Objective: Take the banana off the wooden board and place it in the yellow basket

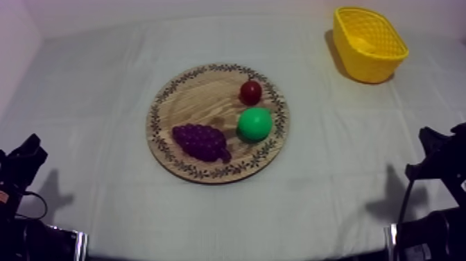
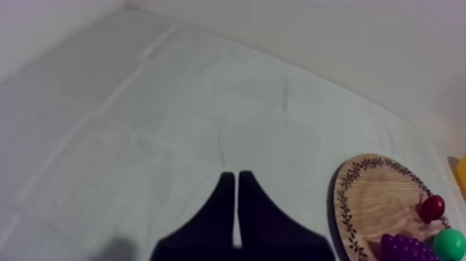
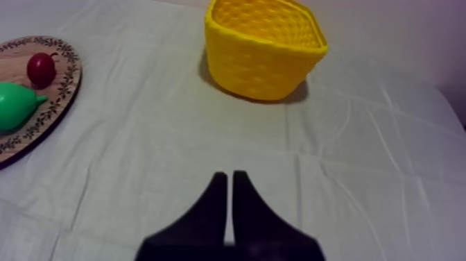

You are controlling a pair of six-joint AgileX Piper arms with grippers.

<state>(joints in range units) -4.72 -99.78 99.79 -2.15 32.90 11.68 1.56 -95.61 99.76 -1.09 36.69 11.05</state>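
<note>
left end effector (image 2: 235,179) closed, empty | right end effector (image 3: 229,178) likewise | cloth (image 1: 97,146) creased | pale wall (image 1: 173,7) behind

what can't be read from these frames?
1. Top view: inside the yellow basket, a pale shape blends with the walls; banana or not, cannot tell.
2. Right wrist view: the basket's near wall hides its floor.
3. Left wrist view: the frame edge cuts off the wooden board, grapes and pear.

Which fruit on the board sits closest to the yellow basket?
The small red fruit; the green pear lies a little farther, the purple grapes farthest off.
</note>
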